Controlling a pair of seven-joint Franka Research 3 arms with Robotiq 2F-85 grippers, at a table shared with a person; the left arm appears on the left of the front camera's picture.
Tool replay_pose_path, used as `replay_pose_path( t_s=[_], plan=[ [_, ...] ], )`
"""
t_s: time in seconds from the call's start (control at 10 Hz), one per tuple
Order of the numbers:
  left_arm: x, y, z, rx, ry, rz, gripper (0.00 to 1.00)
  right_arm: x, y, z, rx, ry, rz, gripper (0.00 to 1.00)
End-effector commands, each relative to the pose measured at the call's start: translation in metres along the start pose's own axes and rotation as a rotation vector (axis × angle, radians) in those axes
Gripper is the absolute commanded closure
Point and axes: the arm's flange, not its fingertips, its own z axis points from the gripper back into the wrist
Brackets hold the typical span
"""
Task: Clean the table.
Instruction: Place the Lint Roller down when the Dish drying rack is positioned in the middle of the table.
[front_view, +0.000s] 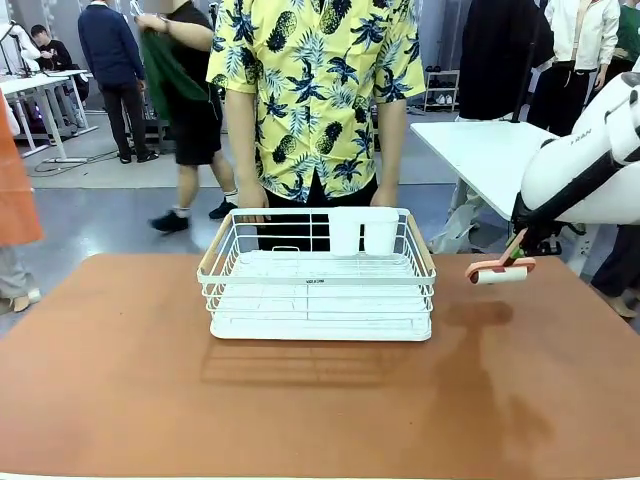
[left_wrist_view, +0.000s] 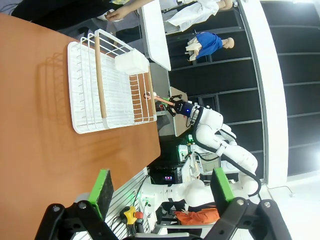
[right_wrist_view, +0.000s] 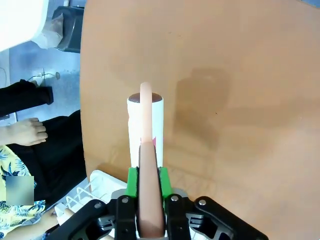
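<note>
The lint roller (right_wrist_view: 144, 131) is clamped by its handle between the pads of the right gripper (right_wrist_view: 146, 182) and held above the right far part of the table (front_view: 120, 380), presumably so the drum can be lowered flat for cleaning. The roller's handle is aligned with the fingers, pointing away from the wrist. The left gripper (left_wrist_view: 162, 190) is held spread and empty over the table's near edge.

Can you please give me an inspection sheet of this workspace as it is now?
Surface: table, reddish-brown, bare apart from the rack.
Job's things: lint roller, held above the table's right side.
Clutter: white wire rack at centre; white cup in its far corner.
Grippers: right gripper shut on the roller's handle; left gripper open, holding nothing.
Cables: nothing seen on the table.
Surroundings: person standing behind the rack.
</note>
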Motion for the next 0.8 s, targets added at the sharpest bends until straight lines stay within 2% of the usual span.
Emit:
replay_pose_path(
  t_s=[0.0, 0.6, 0.7],
  plan=[
    [-0.001, -0.002, 0.003, -0.011, -0.005, -0.007, 0.00, -0.013, -0.001, -0.009, 0.054, -0.039, -0.071, 0.79],
    [-0.001, -0.002, 0.003, -0.011, -0.005, -0.007, 0.00, -0.016, -0.011, -0.022, -0.005, -0.039, -0.073, 0.79],
    [-0.001, -0.002, 0.003, -0.011, -0.005, -0.007, 0.00, -0.016, -0.012, -0.023, -0.013, -0.033, -0.076, 0.71]
  ],
)
